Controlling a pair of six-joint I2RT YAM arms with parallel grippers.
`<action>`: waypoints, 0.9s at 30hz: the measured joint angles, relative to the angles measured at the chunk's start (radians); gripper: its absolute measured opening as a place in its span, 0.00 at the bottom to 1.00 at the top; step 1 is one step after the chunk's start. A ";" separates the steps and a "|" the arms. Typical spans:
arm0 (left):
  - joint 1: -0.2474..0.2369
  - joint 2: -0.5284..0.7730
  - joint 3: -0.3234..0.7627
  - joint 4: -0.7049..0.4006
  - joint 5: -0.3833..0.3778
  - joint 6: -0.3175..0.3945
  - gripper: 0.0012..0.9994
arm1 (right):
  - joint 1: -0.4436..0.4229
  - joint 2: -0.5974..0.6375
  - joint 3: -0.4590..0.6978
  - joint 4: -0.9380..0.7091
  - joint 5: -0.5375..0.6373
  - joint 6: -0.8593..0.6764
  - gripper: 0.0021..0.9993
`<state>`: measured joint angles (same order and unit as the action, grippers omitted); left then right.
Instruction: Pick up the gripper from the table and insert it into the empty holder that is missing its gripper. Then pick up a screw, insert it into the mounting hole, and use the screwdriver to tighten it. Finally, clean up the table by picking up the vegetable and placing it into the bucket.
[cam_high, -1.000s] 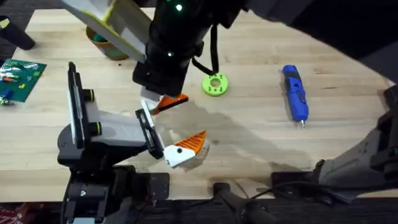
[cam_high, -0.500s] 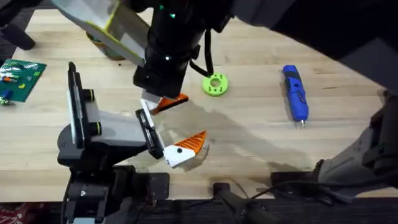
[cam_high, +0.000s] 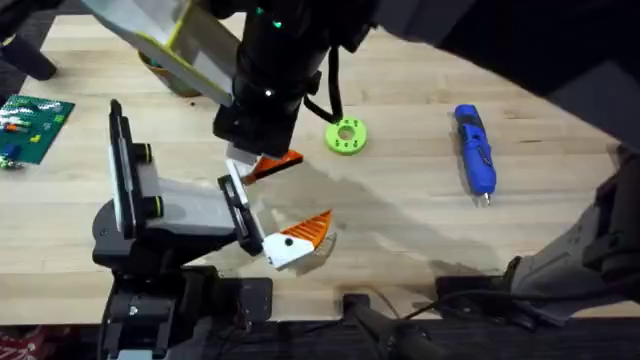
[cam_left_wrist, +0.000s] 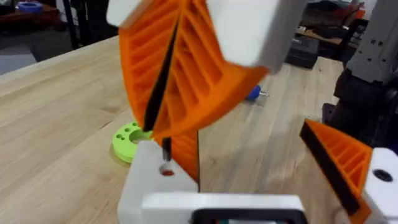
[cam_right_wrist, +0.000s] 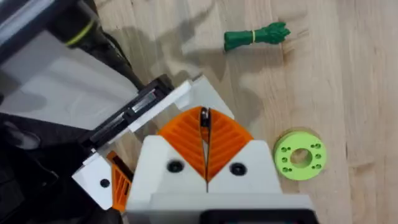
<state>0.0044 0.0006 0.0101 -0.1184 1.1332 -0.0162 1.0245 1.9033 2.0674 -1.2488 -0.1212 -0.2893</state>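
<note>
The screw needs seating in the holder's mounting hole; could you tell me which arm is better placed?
Right, most likely: the right gripper, jaws shut, hangs directly over the holder, and it holds a screw at the hole of the white mount, where the orange gripper already sits.

Even, bright top light on the bench (cam_high: 400, 215), soft shadows spreading right of the holder (cam_high: 170, 215); raised arm (cam_high: 500, 40) overhead dark and blurred, left wrist foreground out of focus, no glare.
</note>
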 joint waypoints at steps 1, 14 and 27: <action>0.000 0.000 0.000 0.000 0.000 0.000 0.99 | 0.000 0.000 0.000 0.000 0.000 0.000 0.01; 0.000 0.000 0.000 0.000 0.000 0.000 0.99 | 0.000 0.000 0.000 0.012 0.000 0.000 0.00; 0.000 0.000 0.000 0.000 0.000 0.000 0.99 | 0.000 0.000 -0.018 0.014 0.000 0.000 0.01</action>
<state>0.0044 0.0009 0.0101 -0.1184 1.1332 -0.0162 1.0245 1.9033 2.0495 -1.2350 -0.1215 -0.2890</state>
